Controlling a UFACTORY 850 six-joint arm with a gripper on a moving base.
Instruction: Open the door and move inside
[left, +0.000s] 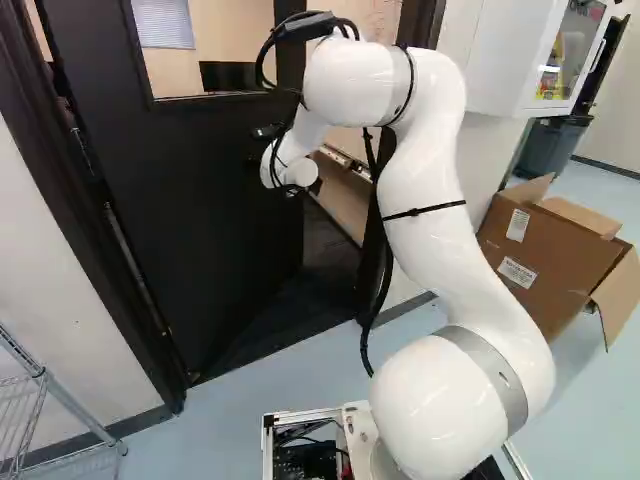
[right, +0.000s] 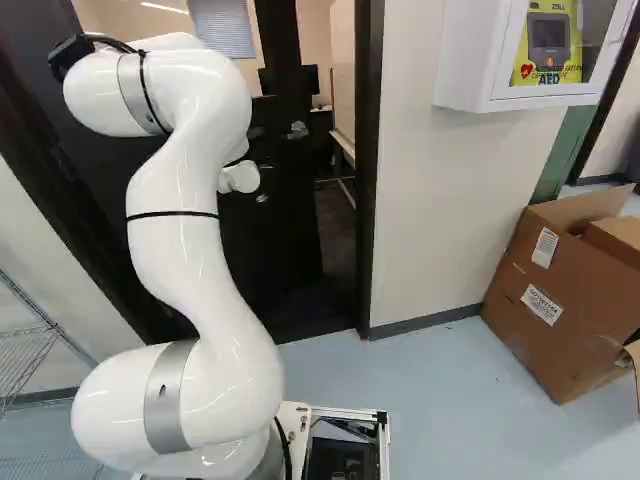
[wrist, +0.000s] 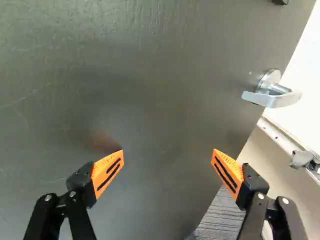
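The claw (wrist: 168, 156) is wide open, holding nothing, with its orange pads (wrist: 108, 171) far apart. It points at the flat face of the door. I can't tell if it touches it. The floor (left: 225, 425) by the base is smooth and pale blue. A big brown box (right: 555, 300) with open flaps sits on it, near the pale wall (right: 450, 200). A white cabinet (right: 465, 60) hangs above, with a yellow thing (right: 515, 70) inside. A wire rack (left: 62, 400) stands at the left of the left base view.

The door (left: 200, 200) is ahead of the arm (left: 430, 220), to its left in the left base view. It is black and partly open, with a gap into the next room. It has a window (left: 180, 60) up high and a shiny silver handle (wrist: 272, 95) near its edge.
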